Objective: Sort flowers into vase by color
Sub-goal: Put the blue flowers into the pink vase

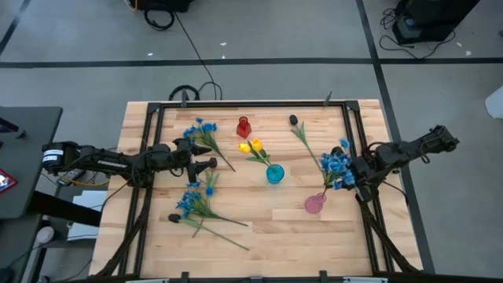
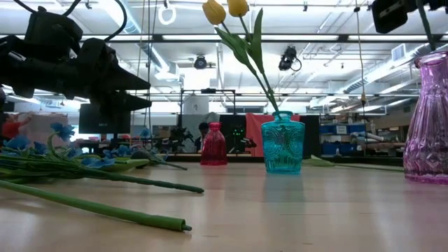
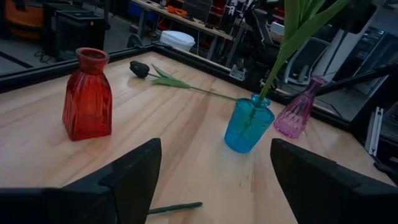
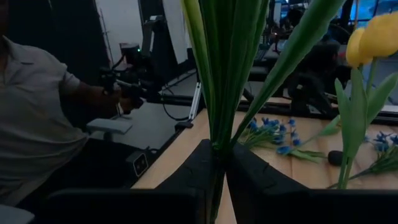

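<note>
Right gripper clamps blue spray; your next move: stem into pink vase at 7 o'clock. Left gripper gaping, empty.

Bare wood lies between blue sprays and pink vase.

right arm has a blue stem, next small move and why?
Probably lower the blue flower stem into the pink vase. The right pincer is shut on its green stalk, the blossoms sit just beside that vase, and the pink vase looks empty. The left pincer is open, idle.
</note>
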Tool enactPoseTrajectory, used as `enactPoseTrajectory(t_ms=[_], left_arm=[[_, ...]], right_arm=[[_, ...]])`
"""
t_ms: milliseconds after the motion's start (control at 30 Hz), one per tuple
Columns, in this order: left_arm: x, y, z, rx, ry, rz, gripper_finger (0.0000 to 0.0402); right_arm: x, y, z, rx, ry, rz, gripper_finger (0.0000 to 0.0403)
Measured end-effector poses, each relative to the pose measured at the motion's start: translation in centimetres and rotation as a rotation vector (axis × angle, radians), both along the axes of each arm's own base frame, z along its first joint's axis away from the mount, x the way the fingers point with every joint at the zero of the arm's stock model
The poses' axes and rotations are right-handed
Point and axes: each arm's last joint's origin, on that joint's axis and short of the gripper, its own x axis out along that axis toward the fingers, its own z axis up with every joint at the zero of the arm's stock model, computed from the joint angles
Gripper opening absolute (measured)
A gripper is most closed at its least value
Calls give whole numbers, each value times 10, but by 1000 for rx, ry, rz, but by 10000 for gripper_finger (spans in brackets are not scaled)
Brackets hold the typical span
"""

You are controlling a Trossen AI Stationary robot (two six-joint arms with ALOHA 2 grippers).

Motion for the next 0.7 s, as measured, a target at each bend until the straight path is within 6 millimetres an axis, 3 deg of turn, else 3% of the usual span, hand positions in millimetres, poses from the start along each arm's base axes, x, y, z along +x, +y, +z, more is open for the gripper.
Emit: enactPoseTrajectory(t_ms=[433,700], left_arm=[[0,0,0,17,5,-2,307],[0,-1,0,14,4,-29,307]], right_arm=[[2,0,-33,27,28,-15,48],[3,3,-46,28,46,69,48]])
